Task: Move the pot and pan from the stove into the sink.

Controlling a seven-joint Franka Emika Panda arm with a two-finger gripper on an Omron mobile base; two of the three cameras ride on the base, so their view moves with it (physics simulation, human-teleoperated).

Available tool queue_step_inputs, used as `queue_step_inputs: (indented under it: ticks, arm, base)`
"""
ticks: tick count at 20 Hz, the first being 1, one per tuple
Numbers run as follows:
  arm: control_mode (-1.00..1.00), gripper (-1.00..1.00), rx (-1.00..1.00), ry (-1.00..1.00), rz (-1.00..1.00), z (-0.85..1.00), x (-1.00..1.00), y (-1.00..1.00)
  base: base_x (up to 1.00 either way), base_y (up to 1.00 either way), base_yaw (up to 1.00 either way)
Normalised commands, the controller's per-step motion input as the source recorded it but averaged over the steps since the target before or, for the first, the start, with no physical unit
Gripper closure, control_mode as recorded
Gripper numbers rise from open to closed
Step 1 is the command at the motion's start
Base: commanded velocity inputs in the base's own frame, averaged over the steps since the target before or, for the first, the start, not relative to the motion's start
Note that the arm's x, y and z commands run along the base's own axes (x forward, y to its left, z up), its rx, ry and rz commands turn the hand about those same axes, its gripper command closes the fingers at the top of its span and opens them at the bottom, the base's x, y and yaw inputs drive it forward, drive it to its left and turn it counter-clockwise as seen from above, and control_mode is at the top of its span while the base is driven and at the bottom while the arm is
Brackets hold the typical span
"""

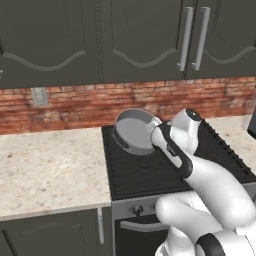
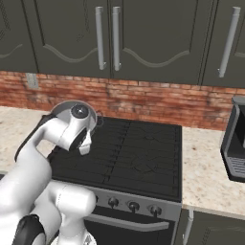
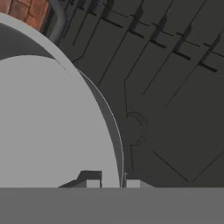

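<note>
Over stove (image 1: 150, 172): gripper (image 3: 113, 181) pinching pot (image 1: 134, 131) rim

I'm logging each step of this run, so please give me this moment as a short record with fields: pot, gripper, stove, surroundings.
pot: grey pot, tilted and raised over the stove's back left area
gripper: gripper at the pot's rim, one jaw inside and one outside, closed on the wall
stove: black stove, grates bare to the right of the arm, knobs along the front
surroundings: beige counter on both sides, brick wall behind, dark cabinets above
</note>
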Motion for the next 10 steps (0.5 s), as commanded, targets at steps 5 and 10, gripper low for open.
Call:
queue_step_inputs:
  ticks: [5,10]
  arm:
    - [-1.0,1.0,0.09,0.2,-0.08,0.79,-0.38,0.0]
    - [-1.0,1.0,0.06,0.18,-0.05,0.57,-0.73,-0.02]
  base:
    - [0.0,0.0,0.0]
    - [0.0,0.0,0.0]
